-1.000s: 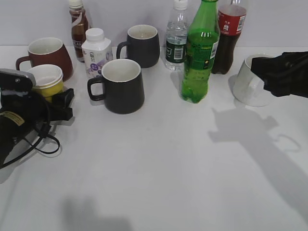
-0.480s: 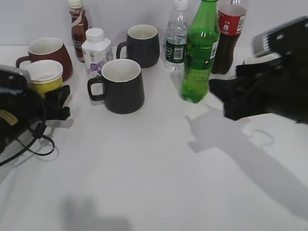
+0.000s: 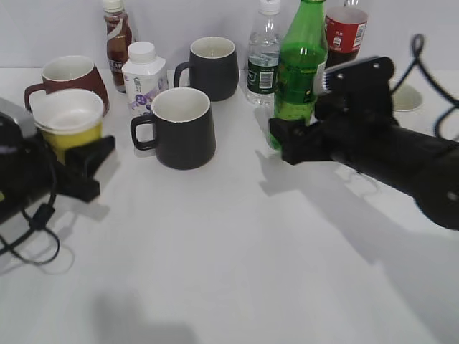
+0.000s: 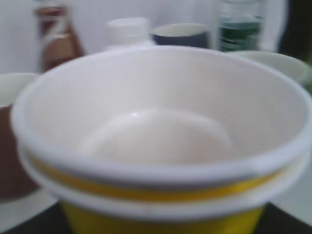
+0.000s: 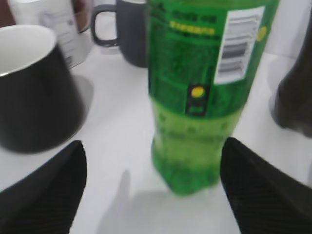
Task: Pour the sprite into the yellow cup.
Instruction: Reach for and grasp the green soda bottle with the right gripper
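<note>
Right gripper [image 5: 151,187]: jaws spread wide, one finger low on each side of the wrist view, with the sprite bottle [image 5: 204,87] standing upright on the table ahead of the gap between them; no finger touches it.
Sprite bottle, exterior view [image 3: 300,64]: its base sits just beyond the right gripper [image 3: 287,140], partly hidden by the black arm; green-yellow label and barcode face the wrist camera.
Left gripper [image 3: 90,168]: pinching the yellow cup [image 3: 70,122], which sits upright between its dark fingers at the left edge of the table [image 3: 215,251].
Yellow cup, left wrist view [image 4: 156,141]: fills the frame, white inside, white rim, yellow band below; nothing visible inside it.
Behind the left gripper: dark red-brown mug [image 3: 68,79], close to the cup.
Right of the left gripper: black mug [image 3: 179,129], and beyond it a white milk bottle [image 3: 143,75] and a brown drink bottle [image 3: 116,36].
Left of the right gripper: the same black mug [image 5: 34,87], well apart from the sprite.
Behind the sprite: second dark mug [image 3: 211,68], clear water bottle [image 3: 263,54], cola bottle [image 3: 344,32].
</note>
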Controlling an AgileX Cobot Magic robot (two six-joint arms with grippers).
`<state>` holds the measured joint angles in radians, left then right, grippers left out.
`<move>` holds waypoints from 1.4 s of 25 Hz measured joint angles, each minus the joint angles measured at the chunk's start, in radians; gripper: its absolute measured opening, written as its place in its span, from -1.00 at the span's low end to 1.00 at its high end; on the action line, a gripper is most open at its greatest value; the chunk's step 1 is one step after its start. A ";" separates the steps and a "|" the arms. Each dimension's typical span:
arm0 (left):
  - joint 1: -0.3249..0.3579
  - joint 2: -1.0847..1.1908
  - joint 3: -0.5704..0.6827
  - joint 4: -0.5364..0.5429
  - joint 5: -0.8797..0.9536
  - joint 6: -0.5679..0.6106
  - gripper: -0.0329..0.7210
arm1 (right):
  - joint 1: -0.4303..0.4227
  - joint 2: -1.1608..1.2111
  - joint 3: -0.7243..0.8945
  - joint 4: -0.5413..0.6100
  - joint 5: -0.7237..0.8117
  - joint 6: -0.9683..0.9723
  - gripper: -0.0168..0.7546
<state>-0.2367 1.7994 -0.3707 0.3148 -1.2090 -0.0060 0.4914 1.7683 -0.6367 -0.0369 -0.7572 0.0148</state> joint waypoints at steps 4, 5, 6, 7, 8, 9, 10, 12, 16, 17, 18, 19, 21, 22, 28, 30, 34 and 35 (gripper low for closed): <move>0.000 -0.004 0.013 0.136 0.002 -0.053 0.15 | 0.000 0.077 -0.080 0.052 -0.012 -0.005 0.71; 0.000 -0.004 0.013 0.167 0.002 -0.068 0.15 | 0.000 0.091 -0.096 0.070 -0.014 -0.006 0.71; 0.000 -0.004 0.013 0.193 0.002 -0.080 0.15 | 0.000 0.103 -0.112 0.089 -0.015 -0.015 0.71; 0.000 -0.004 0.013 0.225 0.002 -0.087 0.15 | 0.000 0.113 -0.126 0.105 -0.016 -0.015 0.71; 0.000 -0.004 0.013 0.255 0.002 -0.090 0.15 | -0.001 0.120 -0.139 0.114 -0.016 -0.015 0.71; 0.000 -0.004 0.013 0.282 0.002 -0.093 0.15 | -0.001 0.127 -0.148 0.118 -0.018 -0.020 0.71; 0.000 -0.004 0.013 0.303 0.001 -0.094 0.15 | -0.001 0.135 -0.159 0.120 -0.018 -0.022 0.71; 0.000 -0.004 0.013 0.344 0.001 -0.095 0.15 | -0.001 0.147 -0.181 0.121 -0.020 -0.024 0.69; 0.000 -0.004 0.013 0.377 0.001 -0.101 0.15 | -0.001 0.187 -0.233 0.121 -0.025 -0.039 0.65; 0.000 -0.004 0.013 0.378 0.001 -0.102 0.14 | -0.001 0.198 -0.243 0.121 -0.026 -0.043 0.64; 0.000 -0.004 0.013 0.379 0.001 -0.102 0.14 | -0.001 0.206 -0.248 0.121 -0.026 -0.045 0.62; 0.000 -0.004 0.013 0.379 0.001 -0.103 0.14 | -0.001 0.213 -0.250 0.121 -0.027 -0.047 0.59; -0.002 -0.004 0.013 0.384 0.001 -0.105 0.14 | -0.002 0.218 -0.253 0.122 -0.027 -0.049 0.45; -0.008 -0.004 0.013 0.385 0.001 -0.105 0.14 | -0.002 0.218 -0.253 0.122 -0.027 -0.049 0.34; -0.055 -0.004 0.013 0.384 0.001 -0.105 0.14 | -0.002 0.216 -0.253 0.122 -0.023 -0.051 0.00; -0.058 -0.004 0.013 0.380 0.001 -0.105 0.14 | -0.002 0.197 -0.253 0.118 0.009 -0.051 0.00; -0.059 -0.004 0.013 0.376 0.001 -0.113 0.14 | -0.002 0.134 -0.249 0.045 0.097 -0.051 0.00; -0.059 -0.004 0.013 0.375 0.001 -0.122 0.14 | -0.002 0.117 -0.248 0.005 0.111 -0.051 0.00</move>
<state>-0.2958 1.7951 -0.3575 0.6902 -1.2080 -0.1283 0.4898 1.8851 -0.8852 -0.0321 -0.6460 -0.0359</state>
